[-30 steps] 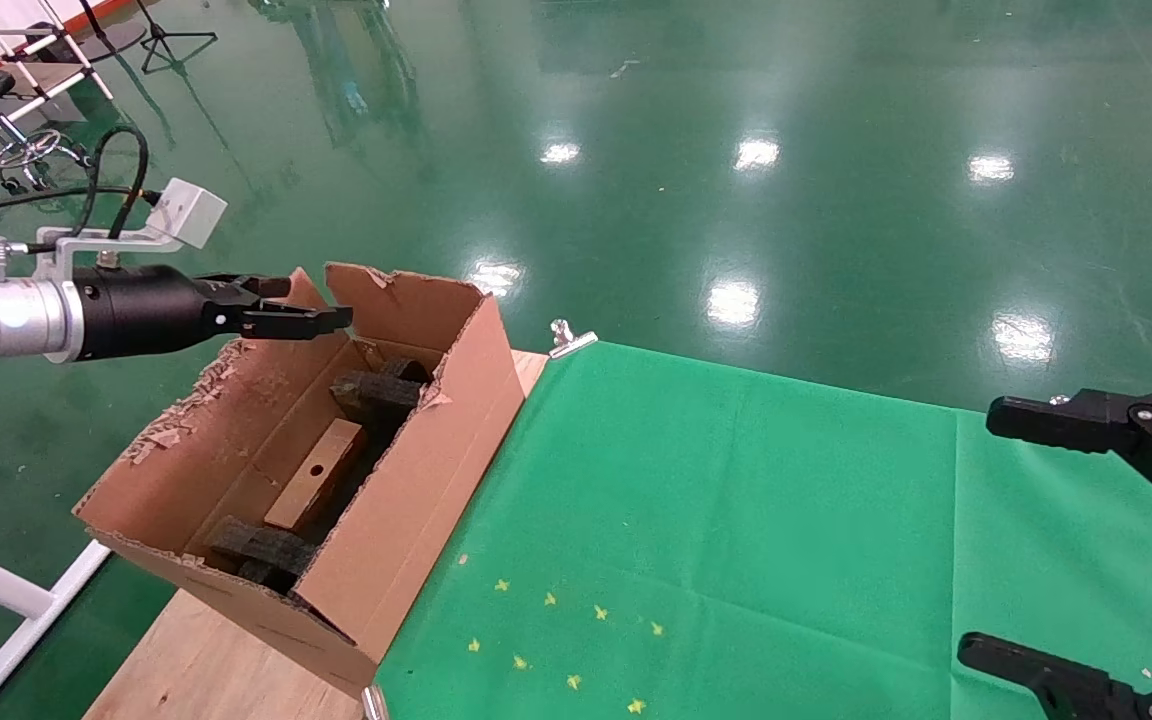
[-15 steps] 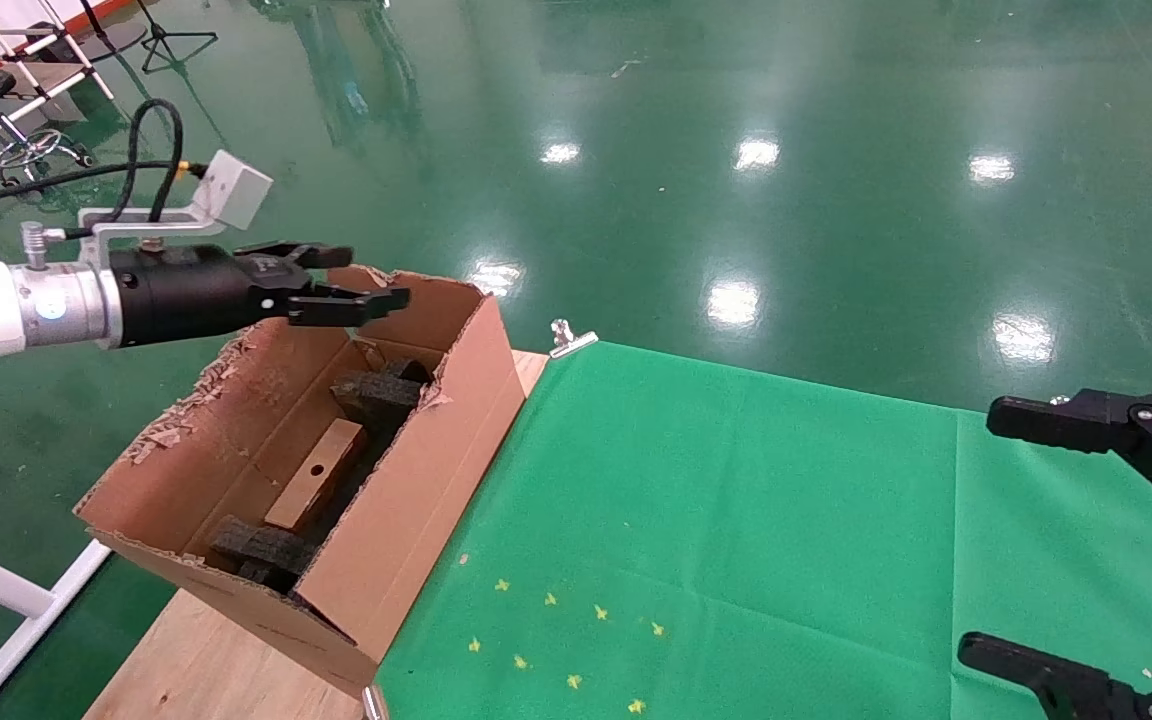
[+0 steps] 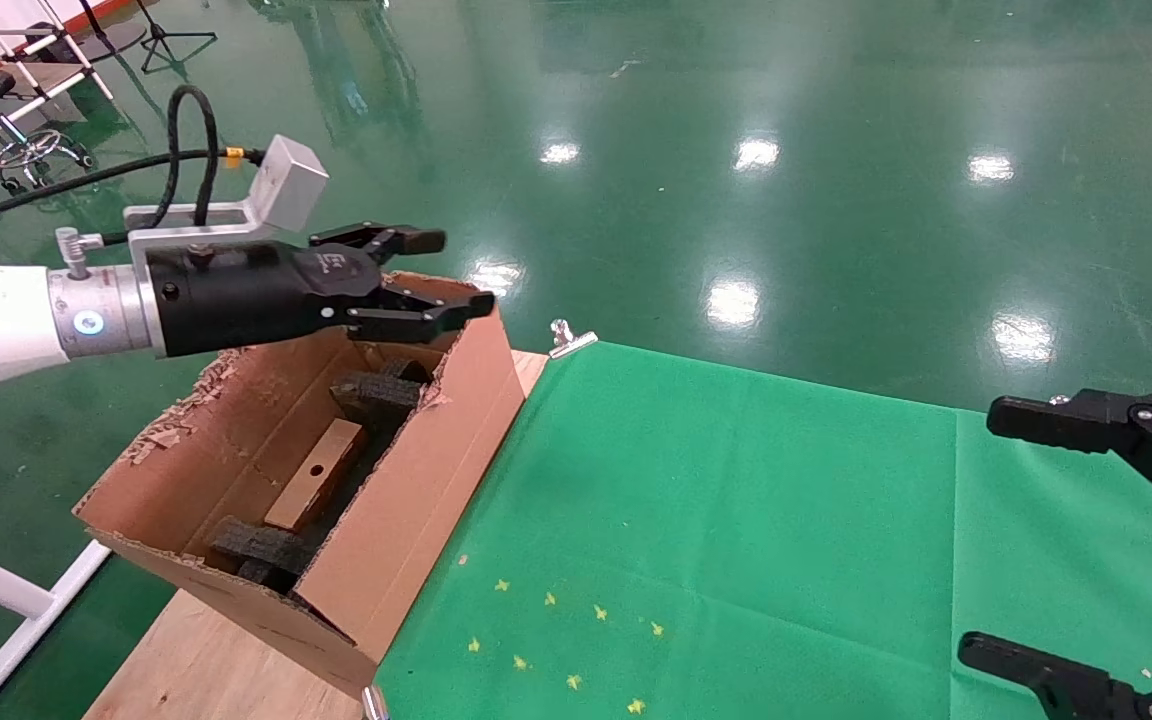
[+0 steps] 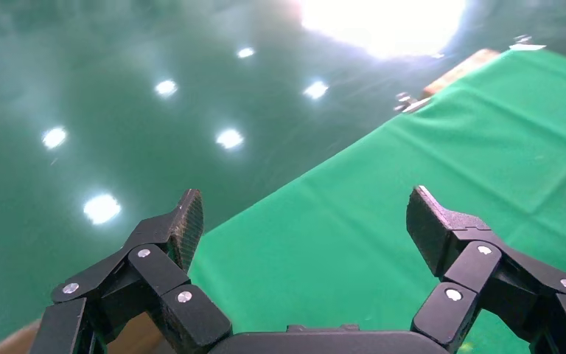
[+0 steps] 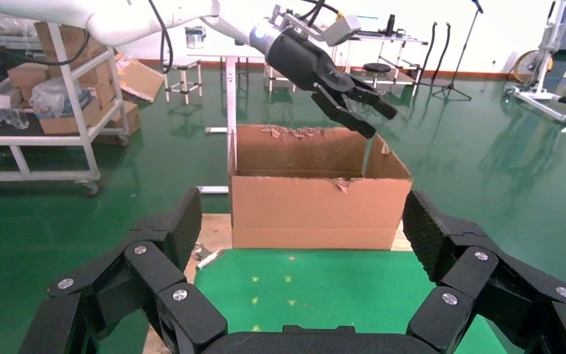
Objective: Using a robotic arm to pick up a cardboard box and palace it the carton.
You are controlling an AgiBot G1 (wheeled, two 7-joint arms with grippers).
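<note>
The small brown cardboard box (image 3: 317, 487) with a round hole lies inside the carton (image 3: 406, 500), between black foam inserts (image 3: 374, 392). The carton stands open at the table's left end and also shows in the right wrist view (image 5: 317, 208). The robotic arm's left gripper (image 3: 444, 275) is open and empty, held level above the carton's far end, pointing right. In the left wrist view (image 4: 306, 221) its fingers frame green cloth and the floor beyond. It also shows far off in the right wrist view (image 5: 374, 118). My right gripper (image 5: 302, 236) is open and empty at the table's right edge (image 3: 1056, 540).
A green cloth (image 3: 736, 540) with small yellow marks (image 3: 566, 640) covers the table right of the carton. A metal clip (image 3: 569, 339) holds the cloth's far corner. Bare wood (image 3: 196, 670) shows under the carton. Shelving and stands are on the floor beyond.
The left gripper has risen from the carton's far left corner and moved right over its far end, open and empty throughout. The small box stays in the carton. The right gripper has not moved.
</note>
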